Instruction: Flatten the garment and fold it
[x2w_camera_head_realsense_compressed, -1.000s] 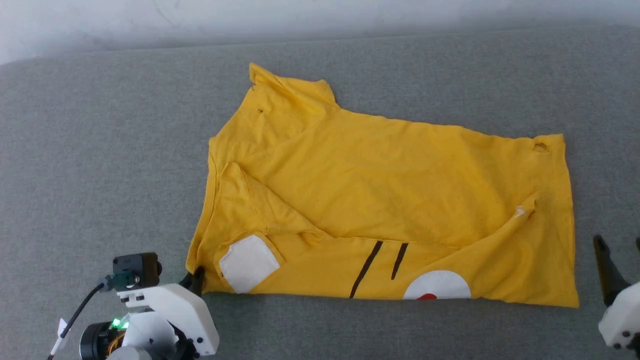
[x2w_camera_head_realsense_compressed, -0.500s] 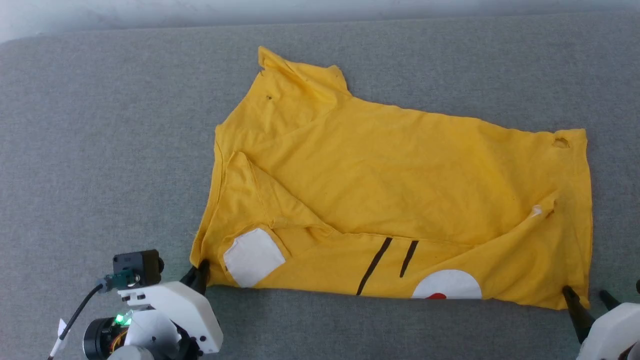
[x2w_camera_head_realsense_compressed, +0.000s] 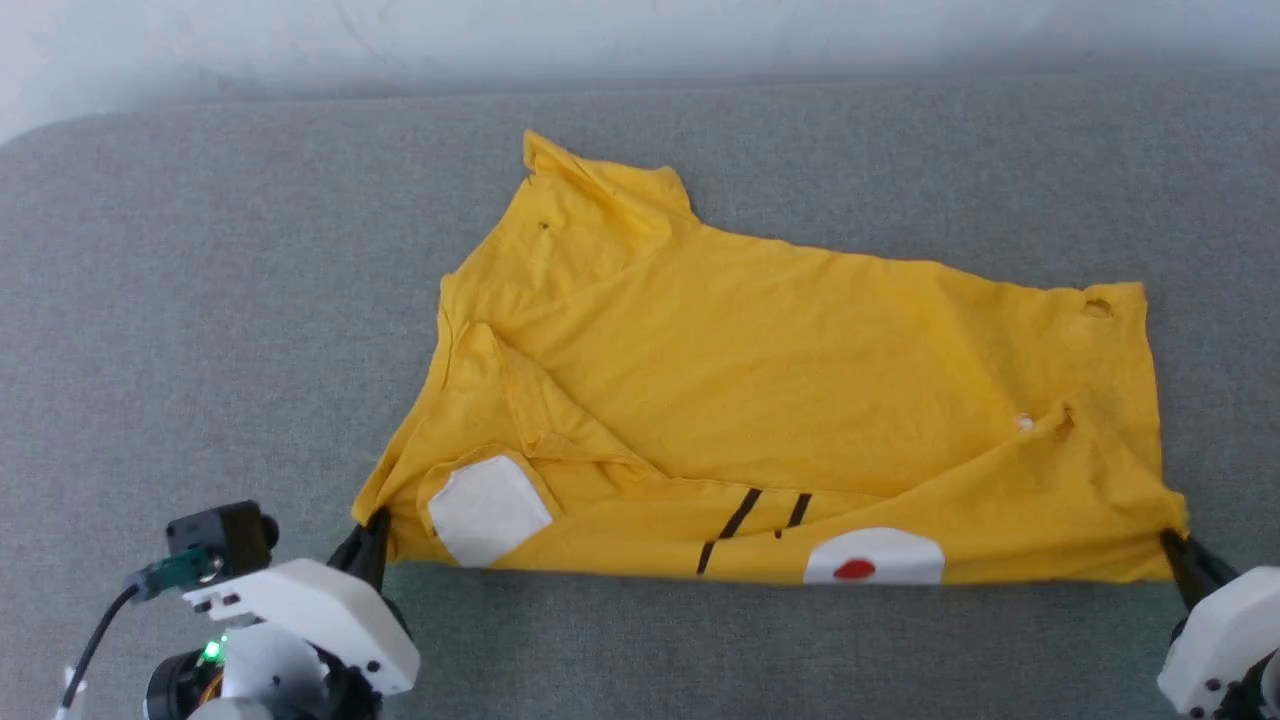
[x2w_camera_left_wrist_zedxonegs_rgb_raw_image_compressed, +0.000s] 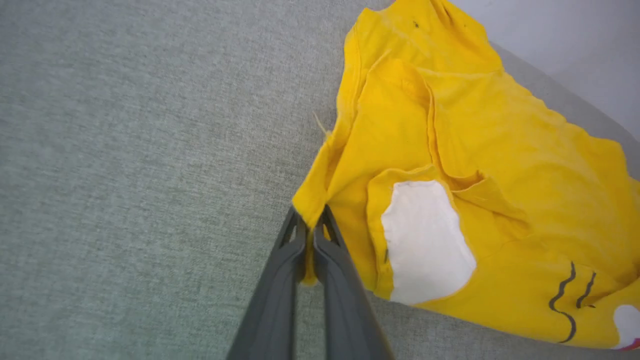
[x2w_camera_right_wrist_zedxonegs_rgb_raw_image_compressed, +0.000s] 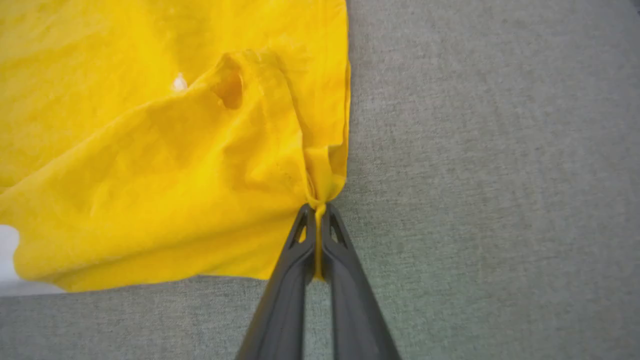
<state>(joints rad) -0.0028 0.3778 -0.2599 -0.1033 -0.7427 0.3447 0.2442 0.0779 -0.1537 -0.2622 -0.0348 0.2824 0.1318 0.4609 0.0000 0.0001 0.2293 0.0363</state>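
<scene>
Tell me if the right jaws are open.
No, the right jaws are shut on a bunched corner of the yellow T-shirt.

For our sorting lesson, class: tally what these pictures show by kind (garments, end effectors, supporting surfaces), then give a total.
Garment: 1
End effectors: 2 (left end effector, right end effector, each shut on a near corner)
Grey surface: 1
Total: 4

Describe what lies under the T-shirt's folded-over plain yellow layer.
The printed side of the garment: a white patch, two black stripes and part of a red-dotted white circle show past the layer's edge. Whatever print continues beneath it is covered.
</scene>
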